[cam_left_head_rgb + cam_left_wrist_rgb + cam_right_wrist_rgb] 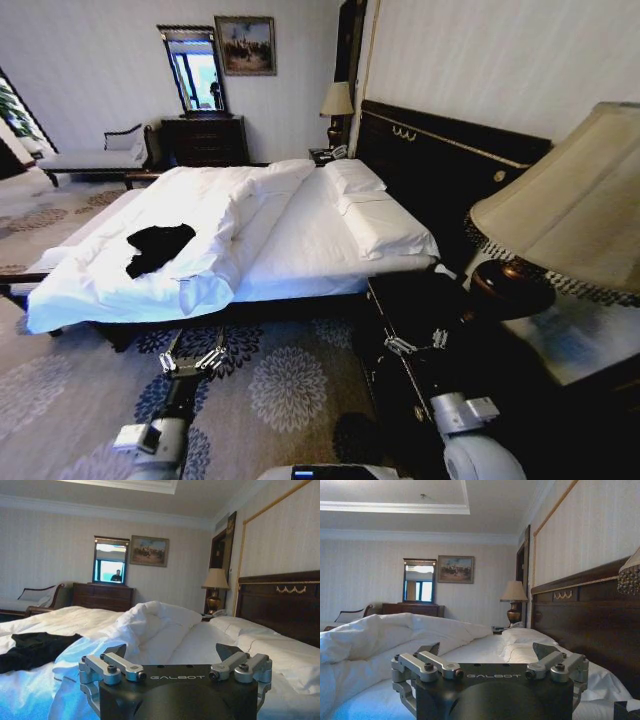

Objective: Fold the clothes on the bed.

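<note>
Both claws, left (193, 362) and right (416, 344), hang open short of bed (300, 250); crumpled T-shirt (157, 246) on rumpled duvet (215, 215); nightstand (420, 310) flanks right claw.

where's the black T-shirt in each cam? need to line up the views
Head view: black T-shirt crumpled on the white duvet, on the bed's left part near the foot.
Left wrist view: T-shirt on the duvet beyond the left claw.
Right wrist view: not in it; the bunched duvet blocks that side.
Shared landmark: framed painting beside the mirror.
</note>
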